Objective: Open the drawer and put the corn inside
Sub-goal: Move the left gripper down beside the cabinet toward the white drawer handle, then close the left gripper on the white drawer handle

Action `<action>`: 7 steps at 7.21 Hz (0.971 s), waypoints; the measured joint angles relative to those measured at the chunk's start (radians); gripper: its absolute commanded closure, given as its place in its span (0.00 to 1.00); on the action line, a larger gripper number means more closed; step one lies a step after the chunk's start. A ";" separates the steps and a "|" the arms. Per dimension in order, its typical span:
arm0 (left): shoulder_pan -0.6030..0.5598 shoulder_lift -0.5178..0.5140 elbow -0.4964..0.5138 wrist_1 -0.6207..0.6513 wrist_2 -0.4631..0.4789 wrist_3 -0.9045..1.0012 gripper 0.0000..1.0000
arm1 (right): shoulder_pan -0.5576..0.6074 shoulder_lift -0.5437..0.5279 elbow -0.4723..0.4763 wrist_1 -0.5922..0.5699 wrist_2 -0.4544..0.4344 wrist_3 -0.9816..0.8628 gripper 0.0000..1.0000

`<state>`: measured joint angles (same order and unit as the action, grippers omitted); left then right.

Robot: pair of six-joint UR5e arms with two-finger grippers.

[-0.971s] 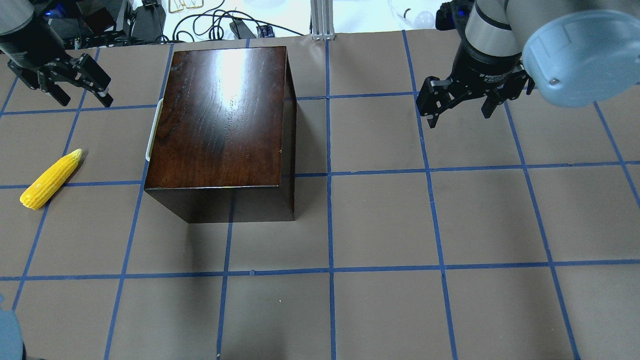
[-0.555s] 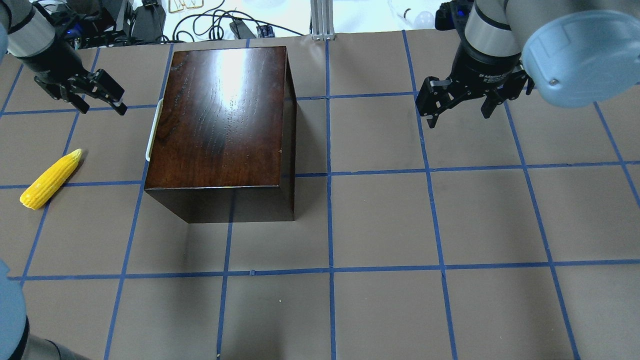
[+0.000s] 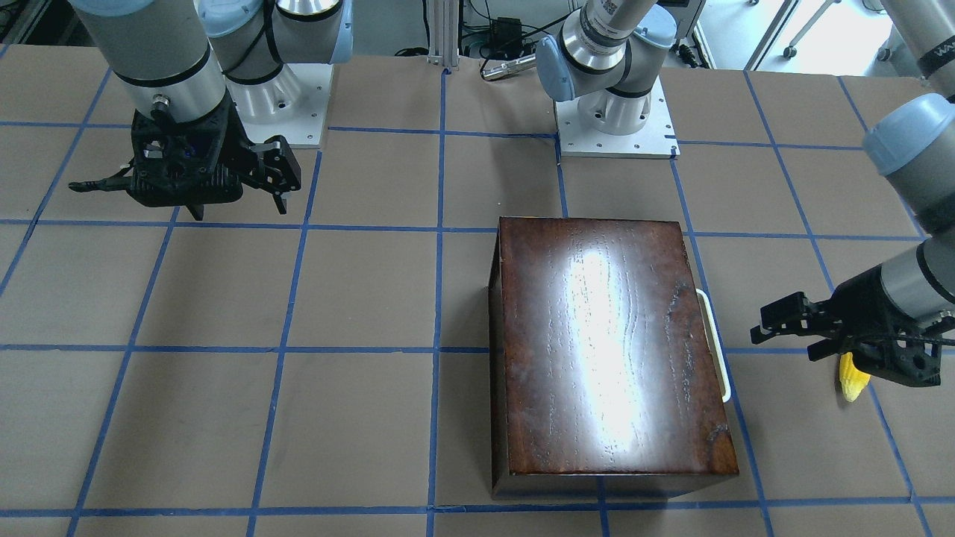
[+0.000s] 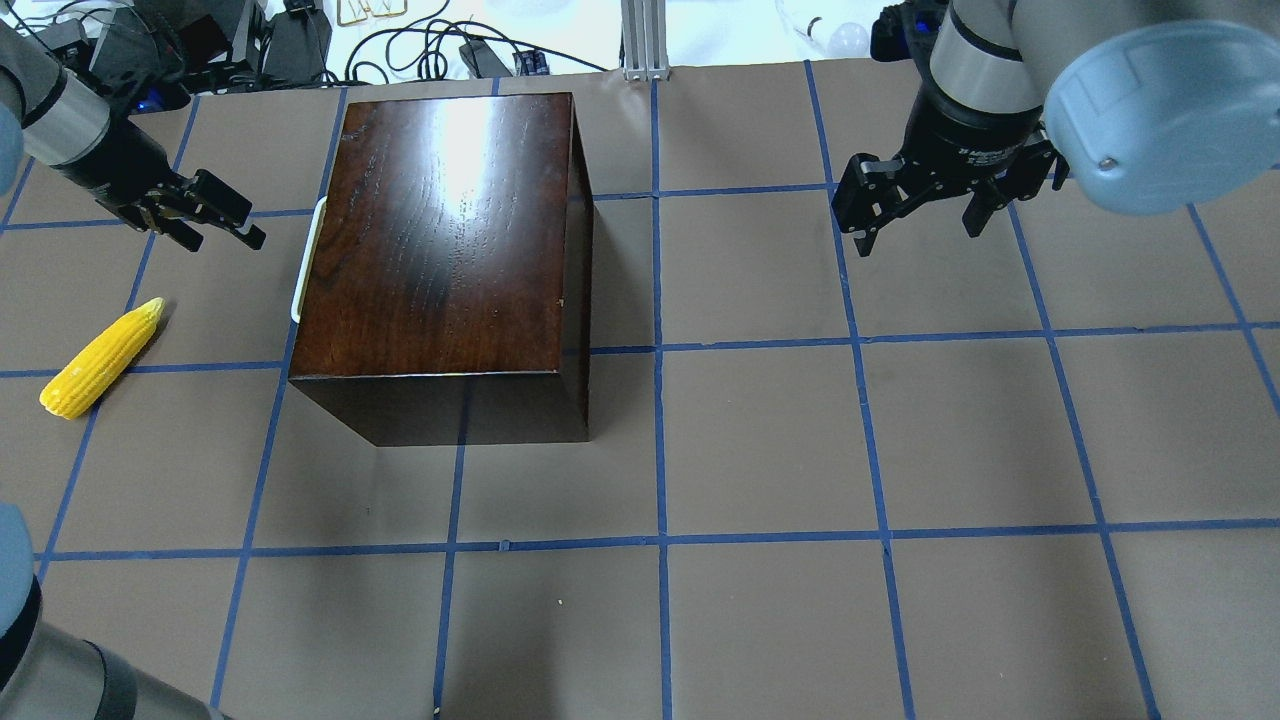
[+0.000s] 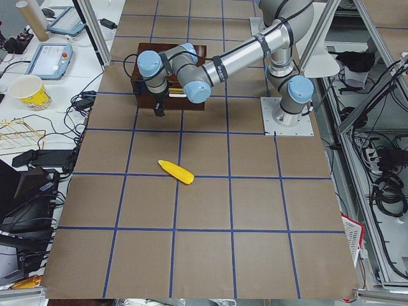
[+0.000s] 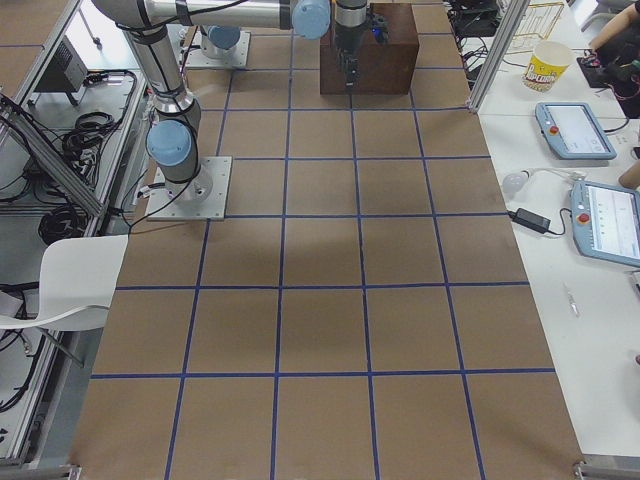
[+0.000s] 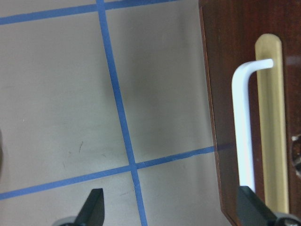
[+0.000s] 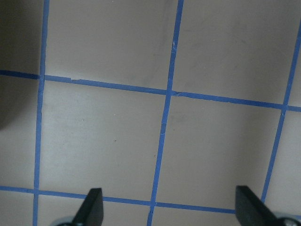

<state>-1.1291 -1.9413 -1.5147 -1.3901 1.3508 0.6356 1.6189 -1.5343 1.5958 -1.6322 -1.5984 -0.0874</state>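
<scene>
The dark-brown wooden box (image 4: 440, 240) stands left of centre, and its drawer is shut. The drawer's white curved handle (image 4: 307, 262) faces my left side. It also shows in the front view (image 3: 714, 343) and, close up, in the left wrist view (image 7: 244, 136). The yellow corn (image 4: 103, 357) lies on the table far left, apart from the box; only its tip shows in the front view (image 3: 853, 379). My left gripper (image 4: 225, 240) is open and empty, just left of the handle's far end, with one fingertip (image 7: 254, 209) in front of the drawer panel. My right gripper (image 4: 915, 225) is open and empty, far right.
The table (image 4: 760, 450) is brown paper with a blue tape grid. Cables and gear (image 4: 420, 45) lie beyond its far edge, and an aluminium post (image 4: 645, 40) stands there. The arm bases (image 3: 615, 112) are bolted at the robot's side.
My left gripper has moved down and slightly right, closer to the drawer handle, and has turned. The right gripper, the corn and the box have not moved.
</scene>
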 measured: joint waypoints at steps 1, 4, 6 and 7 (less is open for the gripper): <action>0.000 -0.009 -0.010 0.002 -0.029 -0.001 0.00 | 0.000 0.000 0.000 0.000 0.000 0.000 0.00; -0.005 -0.024 -0.021 0.009 -0.099 -0.018 0.00 | 0.001 0.000 0.000 0.000 0.000 0.000 0.00; -0.009 -0.035 -0.022 0.010 -0.136 -0.028 0.00 | 0.002 0.000 0.000 0.000 0.001 0.000 0.00; -0.011 -0.040 -0.022 0.010 -0.142 -0.029 0.00 | 0.002 0.000 0.000 0.000 0.000 0.000 0.00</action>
<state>-1.1402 -1.9814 -1.5368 -1.3804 1.2090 0.6066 1.6213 -1.5340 1.5956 -1.6321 -1.5980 -0.0874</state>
